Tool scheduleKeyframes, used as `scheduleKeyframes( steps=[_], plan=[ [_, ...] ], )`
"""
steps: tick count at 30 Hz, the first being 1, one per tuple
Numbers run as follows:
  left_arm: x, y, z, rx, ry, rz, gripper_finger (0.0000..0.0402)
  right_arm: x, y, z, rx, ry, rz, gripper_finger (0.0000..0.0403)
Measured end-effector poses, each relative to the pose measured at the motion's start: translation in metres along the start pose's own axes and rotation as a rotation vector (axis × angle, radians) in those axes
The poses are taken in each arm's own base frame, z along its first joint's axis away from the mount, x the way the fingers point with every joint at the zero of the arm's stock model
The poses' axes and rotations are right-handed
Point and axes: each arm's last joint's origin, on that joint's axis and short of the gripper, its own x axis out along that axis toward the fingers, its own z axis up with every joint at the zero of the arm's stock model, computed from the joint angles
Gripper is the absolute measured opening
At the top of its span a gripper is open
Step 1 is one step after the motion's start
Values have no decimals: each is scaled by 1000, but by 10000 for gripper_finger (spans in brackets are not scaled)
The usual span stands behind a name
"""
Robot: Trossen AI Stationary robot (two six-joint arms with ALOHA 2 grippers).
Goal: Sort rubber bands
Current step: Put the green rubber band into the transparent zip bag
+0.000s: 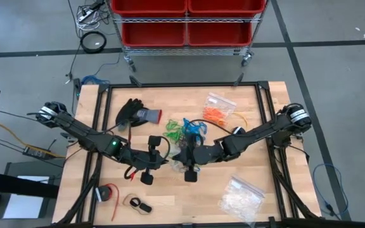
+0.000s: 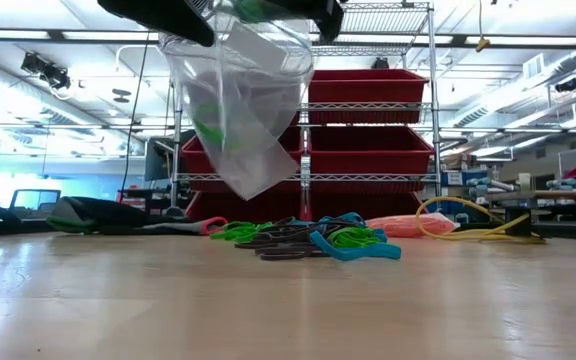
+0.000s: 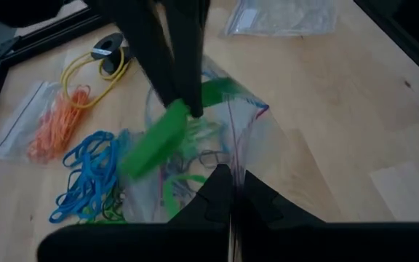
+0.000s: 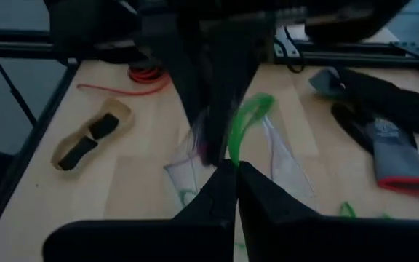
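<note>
Orange bands (image 1: 217, 114) are bagged. The left (image 1: 147, 178) pincer clamps a clear bag (image 2: 243, 110) with green ones (image 3: 167, 131), the right a green band; a mixed pile (image 2: 313, 240) waits on the worktop (image 1: 277, 171).

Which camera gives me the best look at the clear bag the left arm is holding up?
The low view: the clear bag hangs full-length above the table, green bands visible inside. The left wrist view shows its open mouth from close, partly blocked by fingers. The right wrist view catches only its two sides. In the high view the arms hide most of it.
</note>
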Motion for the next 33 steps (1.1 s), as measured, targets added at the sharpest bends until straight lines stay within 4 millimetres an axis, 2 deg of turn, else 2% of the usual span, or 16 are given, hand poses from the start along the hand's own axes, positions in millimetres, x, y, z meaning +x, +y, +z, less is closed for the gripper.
scheduleKeyframes(
  steps=[5,12,18,21,27,33],
  plan=[
    [0,0,0,-1,-3,0,15,-5,3,-8,-3,69,-59,47],
    [0,0,1,5,-6,0,15,-17,10,-4,-26,24,-149,99],
    [0,0,0,-18,-1,0,15,-31,16,-3,-39,21,-203,104],
    [0,0,-1,-14,11,-1,15,-43,19,-9,-19,73,-236,100],
    [0,0,-4,13,43,-2,15,-60,25,-34,89,227,-299,95],
    [0,0,-4,54,38,-2,15,-52,22,-85,181,299,-347,95]
  ],
)
